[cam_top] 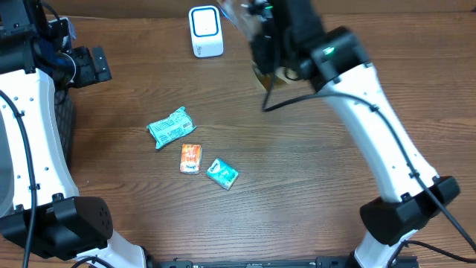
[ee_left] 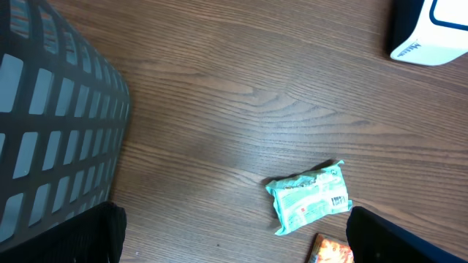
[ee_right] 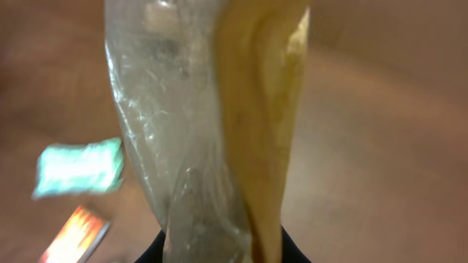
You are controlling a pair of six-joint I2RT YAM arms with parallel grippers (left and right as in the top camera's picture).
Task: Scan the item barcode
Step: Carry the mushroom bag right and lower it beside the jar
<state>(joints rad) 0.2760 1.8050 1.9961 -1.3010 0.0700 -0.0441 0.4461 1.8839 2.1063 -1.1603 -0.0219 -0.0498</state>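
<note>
My right gripper (ee_right: 223,248) is shut on a clear plastic packet with a yellow-brown panel (ee_right: 212,124), which stands up from the jaws and fills the right wrist view. From overhead the right gripper (cam_top: 262,46) holds this packet (cam_top: 239,18) in the air just right of the white barcode scanner (cam_top: 206,31) at the table's back edge. My left gripper (cam_top: 93,65) hangs open at the far left, nothing between its fingers (ee_left: 73,234). The scanner (ee_left: 431,33) also shows in the left wrist view's top right corner.
A teal packet (cam_top: 171,126), an orange packet (cam_top: 190,158) and a small teal box (cam_top: 222,173) lie mid-table. In the left wrist view the teal packet (ee_left: 308,199) shows a barcode; a dark mesh basket (ee_left: 51,124) stands at the left.
</note>
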